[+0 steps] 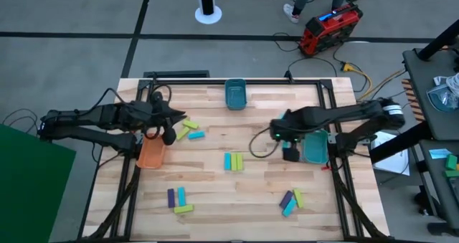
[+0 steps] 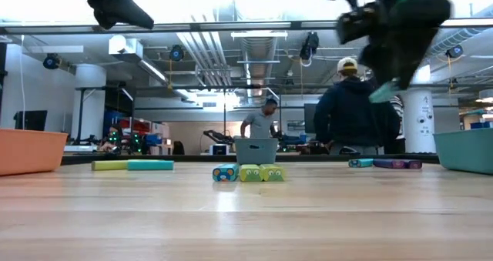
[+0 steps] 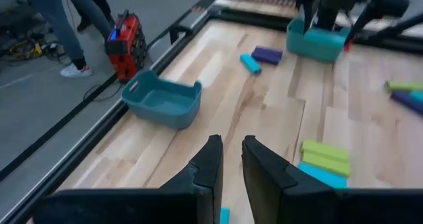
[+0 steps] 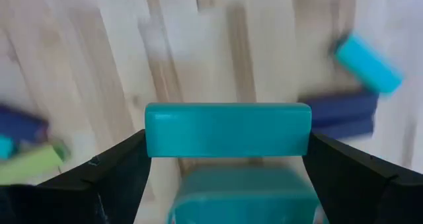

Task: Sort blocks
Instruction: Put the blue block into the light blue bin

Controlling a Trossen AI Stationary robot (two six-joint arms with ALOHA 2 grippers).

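The right gripper [image 4: 228,151] is squeezing a blue block [image 4: 228,130] between its fingers. The left gripper [image 3: 228,161] is hanging nearly shut, holding nothing.

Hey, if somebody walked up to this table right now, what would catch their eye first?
Probably the right gripper, raised off the table near its right side with a cyan block clamped crosswise between its fingers. Next, the colourful blocks scattered over the wooden table, and the orange bin under the left gripper.
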